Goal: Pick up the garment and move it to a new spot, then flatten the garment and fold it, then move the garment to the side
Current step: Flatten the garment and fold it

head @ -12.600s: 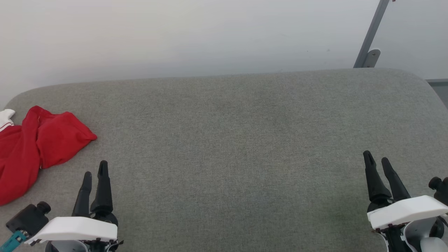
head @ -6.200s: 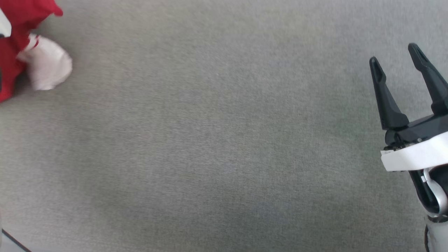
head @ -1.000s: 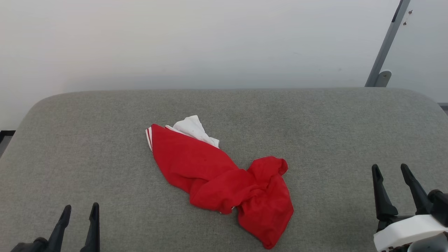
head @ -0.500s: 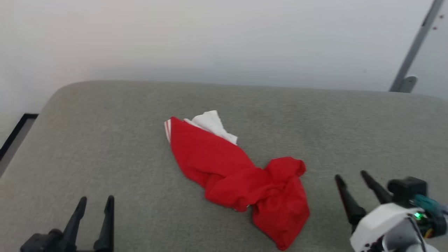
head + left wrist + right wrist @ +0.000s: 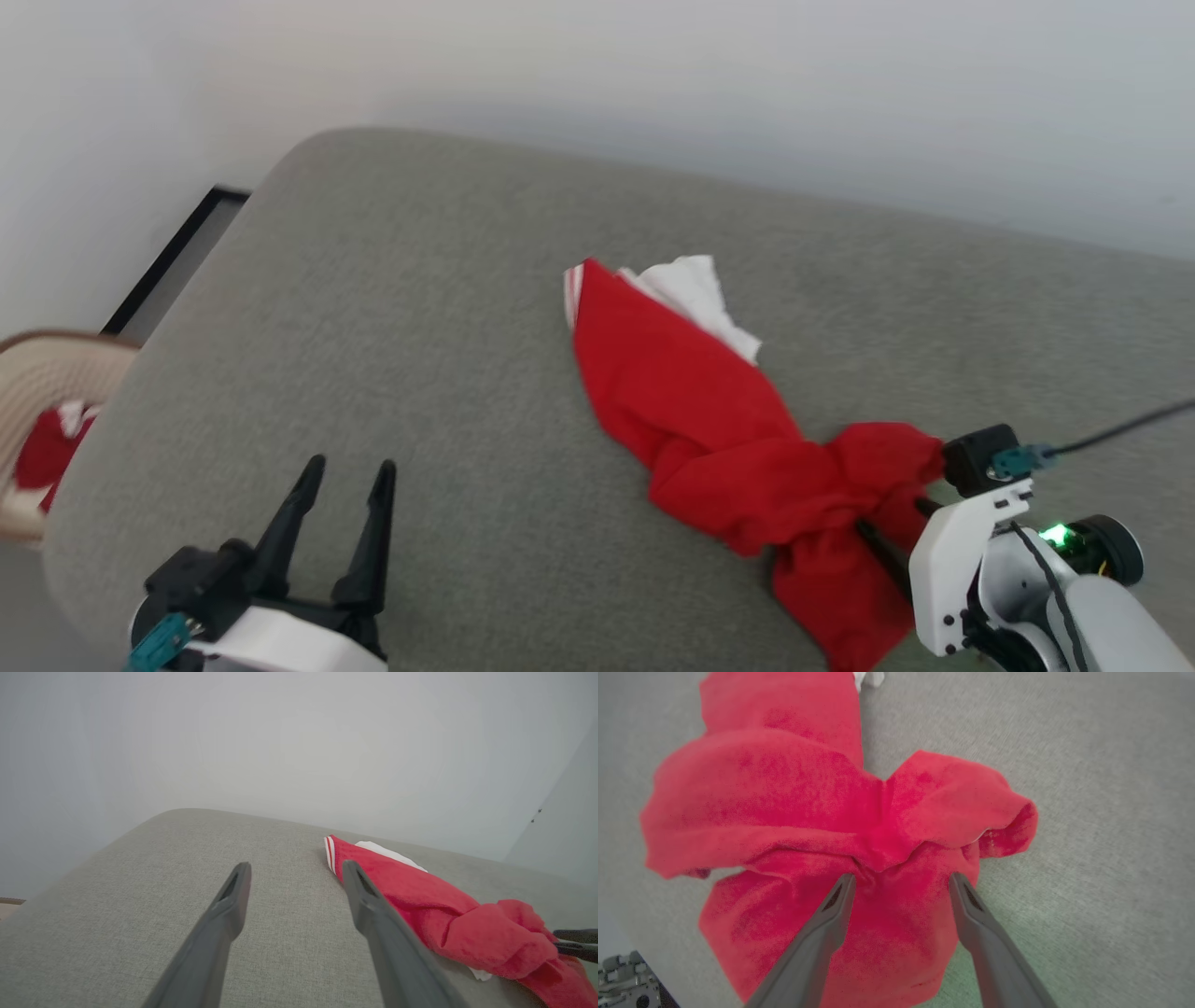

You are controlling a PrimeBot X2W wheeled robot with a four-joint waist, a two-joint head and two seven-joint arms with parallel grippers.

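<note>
The garment (image 5: 719, 429) lies crumpled in a long diagonal heap on the grey padded table (image 5: 420, 308), its white sleeve end (image 5: 693, 285) and striped trim at the far end. My right gripper (image 5: 892, 532) comes in from the lower right, open, with its fingers pushed against the bunched near end. In the right wrist view the two fingers straddle a red fold, gripper (image 5: 901, 879) over the garment (image 5: 808, 802). My left gripper (image 5: 350, 467) is open at the lower left, well apart from the cloth. Its wrist view shows the gripper (image 5: 296, 865) above bare table, the garment (image 5: 420, 896) to its right.
A woven basket (image 5: 37, 373) holding red and white cloth stands beyond the table's left edge. A dark floor strip (image 5: 173, 257) runs along the pale wall there. The table's rounded far-left corner (image 5: 317, 149) is close by.
The head camera has swung left, shifting the whole picture. My right gripper has moved in to the garment's bunched near end, fingers now against it. The garment lies as before.
</note>
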